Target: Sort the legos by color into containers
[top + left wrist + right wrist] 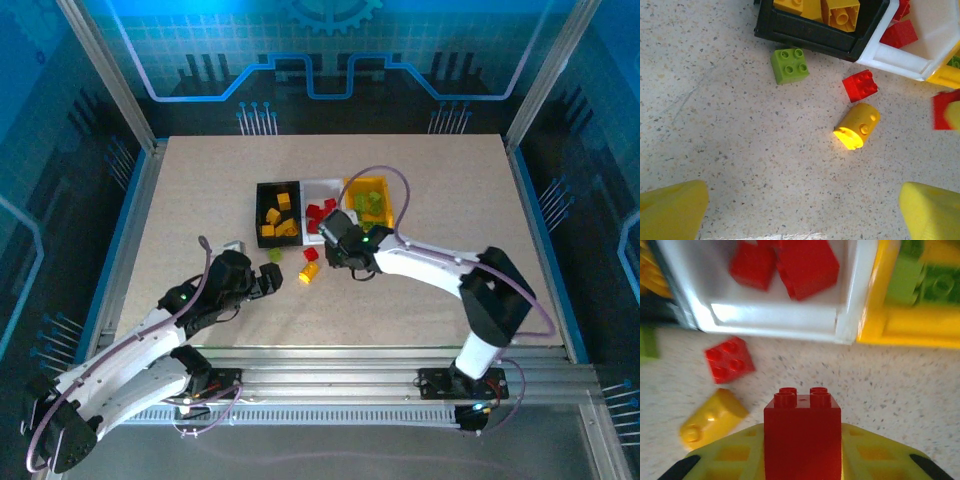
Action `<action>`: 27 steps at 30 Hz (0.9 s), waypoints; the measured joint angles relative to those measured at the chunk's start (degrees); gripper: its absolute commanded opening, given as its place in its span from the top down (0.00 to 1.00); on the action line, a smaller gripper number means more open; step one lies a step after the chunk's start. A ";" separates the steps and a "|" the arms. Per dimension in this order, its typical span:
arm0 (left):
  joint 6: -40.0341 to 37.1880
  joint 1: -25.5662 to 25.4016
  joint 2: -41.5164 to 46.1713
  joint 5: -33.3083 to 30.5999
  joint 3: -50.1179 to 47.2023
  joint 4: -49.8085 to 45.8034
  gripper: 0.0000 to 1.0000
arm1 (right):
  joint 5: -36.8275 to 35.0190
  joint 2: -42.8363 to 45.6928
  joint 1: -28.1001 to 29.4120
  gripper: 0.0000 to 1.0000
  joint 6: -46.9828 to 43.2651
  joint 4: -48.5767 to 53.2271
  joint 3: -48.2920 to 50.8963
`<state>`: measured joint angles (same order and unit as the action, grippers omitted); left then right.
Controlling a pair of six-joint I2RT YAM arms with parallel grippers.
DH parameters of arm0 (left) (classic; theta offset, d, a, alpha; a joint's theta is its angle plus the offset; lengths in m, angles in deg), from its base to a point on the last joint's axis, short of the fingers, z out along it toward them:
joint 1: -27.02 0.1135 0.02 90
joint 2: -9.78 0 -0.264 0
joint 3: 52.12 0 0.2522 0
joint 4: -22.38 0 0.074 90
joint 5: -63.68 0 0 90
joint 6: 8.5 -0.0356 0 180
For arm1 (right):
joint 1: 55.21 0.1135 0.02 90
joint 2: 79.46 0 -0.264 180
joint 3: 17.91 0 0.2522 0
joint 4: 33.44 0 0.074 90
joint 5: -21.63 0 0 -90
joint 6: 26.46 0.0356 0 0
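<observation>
Bench layout, read from the right claw (802, 460)
Above the table (900, 390), a held brick (802, 432) sits upright between the jaws. Straight ahead stands the centre bin (780, 320) with bricks (805, 267) in it. Joined on its right is the right-hand bin (880, 325), also holding bricks, and on its left the left-hand bin (662, 310). Ahead-left, one loose brick (729, 359) lies just before the centre bin. Nearer and further left, a second loose brick (712, 417) lies on its side.
</observation>
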<state>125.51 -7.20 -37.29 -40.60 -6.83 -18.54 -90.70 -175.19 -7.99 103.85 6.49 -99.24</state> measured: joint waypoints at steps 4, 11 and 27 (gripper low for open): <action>0.96 0.04 0.00 0.04 -0.96 0.20 0.01 | -0.24 -0.48 -0.17 0.69 -2.32 0.85 -7.65; 1.14 0.15 0.00 0.24 -1.38 0.20 0.01 | -1.36 -14.58 -2.51 0.68 -4.22 2.56 -24.46; -0.81 0.33 -6.08 1.73 0.13 0.44 0.01 | -0.33 -22.25 -6.10 0.29 -5.09 4.85 -31.61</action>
<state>124.70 -6.87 -43.36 -38.88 -6.70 -18.10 -91.03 -197.44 -14.09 98.76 11.35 -130.84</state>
